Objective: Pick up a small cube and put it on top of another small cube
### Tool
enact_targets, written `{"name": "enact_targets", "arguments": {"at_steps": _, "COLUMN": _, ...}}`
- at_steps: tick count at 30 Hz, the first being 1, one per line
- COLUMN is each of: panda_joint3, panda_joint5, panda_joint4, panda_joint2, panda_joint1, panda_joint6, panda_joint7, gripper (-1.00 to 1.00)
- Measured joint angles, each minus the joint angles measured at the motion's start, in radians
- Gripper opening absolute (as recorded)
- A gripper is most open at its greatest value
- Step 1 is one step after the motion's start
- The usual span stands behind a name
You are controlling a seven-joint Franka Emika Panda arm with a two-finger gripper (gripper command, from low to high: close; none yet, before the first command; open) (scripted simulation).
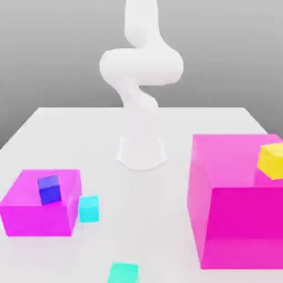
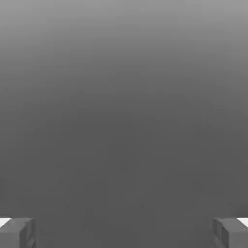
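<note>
I am finding nothing done yet: the cyan cube [image 1: 88,208] is sitting on the surface [image 1: 160,221] just beside the small magenta block [image 1: 41,203], while the yellow cube [image 1: 271,160] is resting on the large magenta block [image 1: 237,202], well apart from that small block. The arm [image 1: 141,72] is standing folded well behind it, and my end effector [image 2: 124,232] is gaping fully, gripping nothing.
</note>
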Motion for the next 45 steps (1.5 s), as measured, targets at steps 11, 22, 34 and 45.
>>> {"name": "enact_targets", "arguments": {"at_steps": 11, "panda_joint3": 0.032, "panda_joint5": 0.031, "panda_joint4": -0.322, "panda_joint2": 0.355, "panda_joint1": -0.245, "panda_joint6": 0.288, "panda_joint7": 0.471, "gripper": 0.00}}
{"name": "enact_targets", "arguments": {"at_steps": 22, "panda_joint3": 0.030, "panda_joint5": 0.000, "panda_joint4": -0.589, "panda_joint2": 0.701, "panda_joint1": -0.432, "panda_joint6": 0.573, "panda_joint7": 0.913, "gripper": 0.00}}
{"name": "enact_targets", "arguments": {"at_steps": 34, "panda_joint3": -0.002, "panda_joint5": -0.019, "panda_joint4": -0.549, "panda_joint2": 0.973, "panda_joint1": -0.404, "panda_joint6": 0.798, "panda_joint7": 0.937, "gripper": -1.00}}
{"name": "enact_targets", "arguments": {"at_steps": 45, "panda_joint3": 0.015, "panda_joint5": -0.005, "panda_joint4": -0.597, "panda_joint2": 0.702, "panda_joint1": -0.418, "panda_joint6": 0.575, "panda_joint7": 0.928, "gripper": -1.00}}
